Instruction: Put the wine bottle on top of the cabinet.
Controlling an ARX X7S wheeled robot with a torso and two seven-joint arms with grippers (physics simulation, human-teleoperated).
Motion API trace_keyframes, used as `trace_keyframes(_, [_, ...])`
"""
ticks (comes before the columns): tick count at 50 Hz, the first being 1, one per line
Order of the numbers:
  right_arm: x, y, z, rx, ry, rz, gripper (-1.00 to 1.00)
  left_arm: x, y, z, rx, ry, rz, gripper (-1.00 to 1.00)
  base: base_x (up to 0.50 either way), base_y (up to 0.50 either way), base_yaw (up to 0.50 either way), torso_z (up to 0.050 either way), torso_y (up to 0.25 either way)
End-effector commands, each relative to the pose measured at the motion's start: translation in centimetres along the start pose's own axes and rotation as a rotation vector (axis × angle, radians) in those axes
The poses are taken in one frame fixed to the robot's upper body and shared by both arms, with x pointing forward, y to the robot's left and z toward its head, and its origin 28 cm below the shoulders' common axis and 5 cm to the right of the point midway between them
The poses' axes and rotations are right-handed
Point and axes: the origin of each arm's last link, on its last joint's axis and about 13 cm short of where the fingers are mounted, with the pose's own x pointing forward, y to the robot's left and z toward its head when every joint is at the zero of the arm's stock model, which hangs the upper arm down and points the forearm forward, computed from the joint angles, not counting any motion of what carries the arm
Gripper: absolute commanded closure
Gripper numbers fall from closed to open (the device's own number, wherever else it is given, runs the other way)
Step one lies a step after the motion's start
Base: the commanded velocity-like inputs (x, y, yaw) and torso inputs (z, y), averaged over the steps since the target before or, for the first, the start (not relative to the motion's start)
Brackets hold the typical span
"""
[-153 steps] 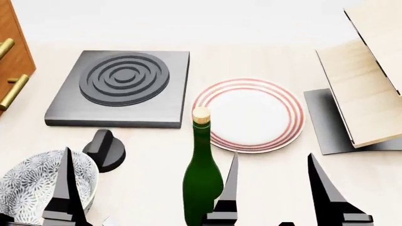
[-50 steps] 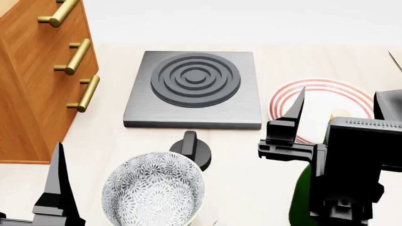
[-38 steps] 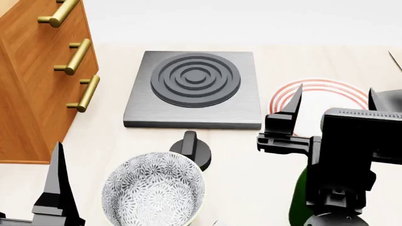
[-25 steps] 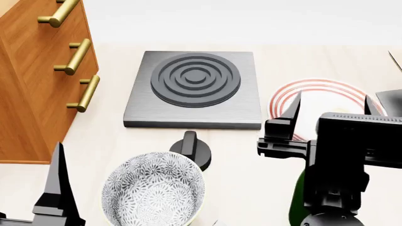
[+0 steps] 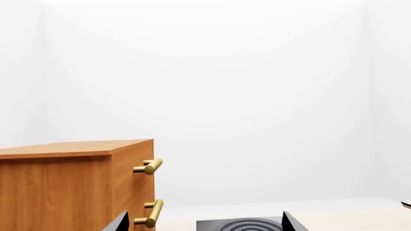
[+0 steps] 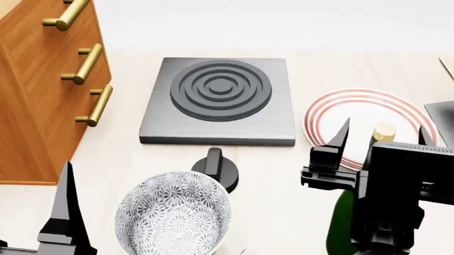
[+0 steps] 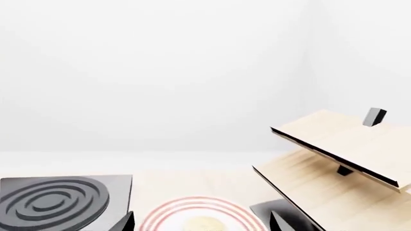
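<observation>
The wine bottle stands at the near right, mostly hidden behind my right arm; its tan cork (image 6: 384,132) and some dark green body (image 6: 339,226) show. My right gripper (image 6: 384,139) is open, with its two fingers on either side of the cork, apart from it. In the right wrist view the cork (image 7: 204,224) sits between the open fingertips (image 7: 127,222). The orange-brown cabinet (image 6: 35,95) with brass handles stands at the far left; its flat top (image 5: 70,147) shows in the left wrist view. My left gripper (image 5: 204,224) is open and empty; one finger (image 6: 64,207) shows near the bowl.
A grey burner plate (image 6: 220,101) lies in the middle, with a black knob (image 6: 216,166) in front of it. A patterned bowl (image 6: 174,218) sits at the near centre-left. A red-ringed plate (image 6: 369,114) lies behind the bottle. A pale slanted wooden rack (image 7: 340,154) stands to the right.
My right gripper has dropped lower and shifted slightly right, so the cork now shows between its fingers. The left arm, bowl and cabinet have not moved.
</observation>
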Motion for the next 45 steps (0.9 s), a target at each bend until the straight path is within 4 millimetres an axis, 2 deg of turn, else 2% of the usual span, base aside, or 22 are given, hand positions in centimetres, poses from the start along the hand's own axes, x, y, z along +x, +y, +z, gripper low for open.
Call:
trace_keyframes(1, [0.2,-0.3,-0.4,-0.005,0.008,-0.011,-1.0,0.0,0.0,0.1,0.0,-0.001,0.0,-1.0,0.0,0.0,0.0,0.0,0.0])
trace_keyframes(18, [1.0,-0.2,-2.1,-0.029,0.056,-0.014,-1.0,0.0,0.1,0.0,0.001,-0.003,0.005,-1.0,0.0,0.0,0.0,0.0,0.0])
trace_keyframes(30, [0.9,-0.1,-2.5,-0.031,0.065,-0.02,-1.0,0.0,0.1,0.0,0.002,-0.002,0.005,-1.0,0.0,0.0,0.0,0.0,0.0])
trace_keyframes(31, [0.8,-0.2,-2.5,-0.031,0.063,-0.024,1.0,0.0,0.1,0.0,0.002,-0.002,0.004,-1.0,0.0,0.0,0.0,0.0,0.0])
trace_keyframes(45, [0.7,-0.2,-2.5,-0.025,0.063,-0.021,1.0,0.0,0.2,0.1,0.003,-0.002,0.003,-1.0,0.0,0.0,0.0,0.0,0.0])
